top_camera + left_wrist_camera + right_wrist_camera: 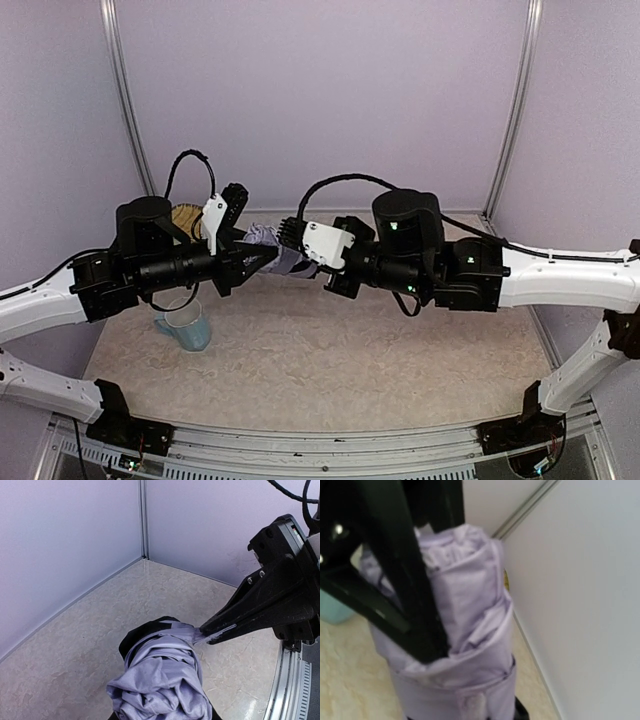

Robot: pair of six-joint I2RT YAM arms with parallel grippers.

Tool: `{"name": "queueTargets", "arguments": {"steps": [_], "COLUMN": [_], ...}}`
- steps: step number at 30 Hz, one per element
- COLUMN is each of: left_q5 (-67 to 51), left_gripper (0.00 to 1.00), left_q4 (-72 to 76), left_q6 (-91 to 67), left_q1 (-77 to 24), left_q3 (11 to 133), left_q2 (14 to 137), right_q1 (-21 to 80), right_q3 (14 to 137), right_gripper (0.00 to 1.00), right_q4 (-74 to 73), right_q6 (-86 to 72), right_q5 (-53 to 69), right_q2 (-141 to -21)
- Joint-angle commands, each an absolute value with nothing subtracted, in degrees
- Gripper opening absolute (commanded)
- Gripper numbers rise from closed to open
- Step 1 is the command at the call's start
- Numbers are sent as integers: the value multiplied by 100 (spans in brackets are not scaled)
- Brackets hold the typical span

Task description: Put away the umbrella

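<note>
The umbrella [268, 240] is a folded bundle of pale lavender crinkly fabric with black lining, held in the air between both arms at mid-table. My left gripper [258, 258] is shut around its body; in the left wrist view the bundle [162, 680] fills the bottom and hides my fingers. My right gripper [292, 240] comes in from the right and is shut on the umbrella's lavender strap, with its black fingertips [215, 630] pinching the strap's end. In the right wrist view the umbrella [470, 595] stands close, with the left gripper's black fingers [415, 595] across it. Shaft and handle are hidden.
A pale blue mug [188, 325] stands on the table below the left arm and shows as a teal patch in the right wrist view [332, 610]. A round tan object [186, 217] lies behind the left arm. Lavender walls close the back and sides.
</note>
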State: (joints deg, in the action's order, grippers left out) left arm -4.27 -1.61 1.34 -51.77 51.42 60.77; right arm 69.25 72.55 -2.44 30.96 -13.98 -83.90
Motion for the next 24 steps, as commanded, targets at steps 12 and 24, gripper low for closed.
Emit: {"name": "queueTargets", "arguments": {"steps": [12, 24], "left_q5": [-780, -929], "left_gripper": [0, 0], "left_q4": [1531, 1410], "left_q6": [-1358, -1388], "left_q1": [-4789, -4709], "left_q3": [4676, 4693], "left_q2": [5575, 5257], "right_q1": [7527, 7532], "right_q3": [7211, 7136], "right_gripper": [0, 18], "right_q4": [754, 1020], "right_q6": [3257, 2992], "right_q5": [-2473, -2630], "right_q2": [-9290, -9615]}}
